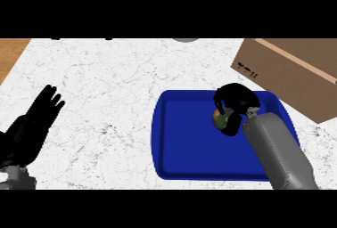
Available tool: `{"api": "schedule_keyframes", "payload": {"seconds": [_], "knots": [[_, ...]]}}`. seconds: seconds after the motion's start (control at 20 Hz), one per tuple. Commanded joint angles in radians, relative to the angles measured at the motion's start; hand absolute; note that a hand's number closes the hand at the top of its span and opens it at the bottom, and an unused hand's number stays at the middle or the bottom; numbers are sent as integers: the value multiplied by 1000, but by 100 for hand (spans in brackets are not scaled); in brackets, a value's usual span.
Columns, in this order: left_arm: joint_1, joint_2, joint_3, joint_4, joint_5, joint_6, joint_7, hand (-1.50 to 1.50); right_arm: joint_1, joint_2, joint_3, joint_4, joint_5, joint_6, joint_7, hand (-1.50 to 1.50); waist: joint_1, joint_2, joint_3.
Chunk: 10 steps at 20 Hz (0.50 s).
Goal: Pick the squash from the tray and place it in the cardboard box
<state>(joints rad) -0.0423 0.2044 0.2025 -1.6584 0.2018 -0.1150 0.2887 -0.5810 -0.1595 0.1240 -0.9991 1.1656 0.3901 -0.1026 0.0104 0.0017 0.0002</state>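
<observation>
Forearm [281, 156] of grey, rising from the lower right edge and slanting up-left over the blue tray [191, 151]. Left hand [30, 124] at the lower left border, open, fingers straight and pointing up, resting over the white marbled table [118, 80], well apart from the tray.

Tray set right of centre on the table, dark blue, with a raised rim and rounded corners, its bare floor showing left of the forearm.

Right hand [236, 100] at the end of the grey forearm, black, over the tray's upper right part, fingers curled down round the squash [223, 119]. Squash small, green and tan, only partly seen below the curled fingers, on the far side of the hand from the wrist, within the tray's outline; whether touching the tray floor or lifted off it, cannot tell.

Cardboard box [289, 71] farther off at the upper right, brown, set at an angle, its near corner close to the tray's upper right corner, a small black mark on the side facing the tray. Strip of wood-coloured surface [12, 55] at the upper left border, beside the table's white top.
</observation>
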Motion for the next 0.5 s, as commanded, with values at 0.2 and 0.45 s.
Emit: {"api": "schedule_keyframes", "payload": {"seconds": [0.2, 0.45], "knots": [[5, 0, 15, -2, 0, -6, -10, 0, 2, -13, -42, -90, 21, -77, 69, 150, -10, -3, 0], [32, -1, 33, -3, 3, 1, -13, 0, 22, -9, -40, -393, -42, 61, 106, 150, -25, -9, -1]]}}
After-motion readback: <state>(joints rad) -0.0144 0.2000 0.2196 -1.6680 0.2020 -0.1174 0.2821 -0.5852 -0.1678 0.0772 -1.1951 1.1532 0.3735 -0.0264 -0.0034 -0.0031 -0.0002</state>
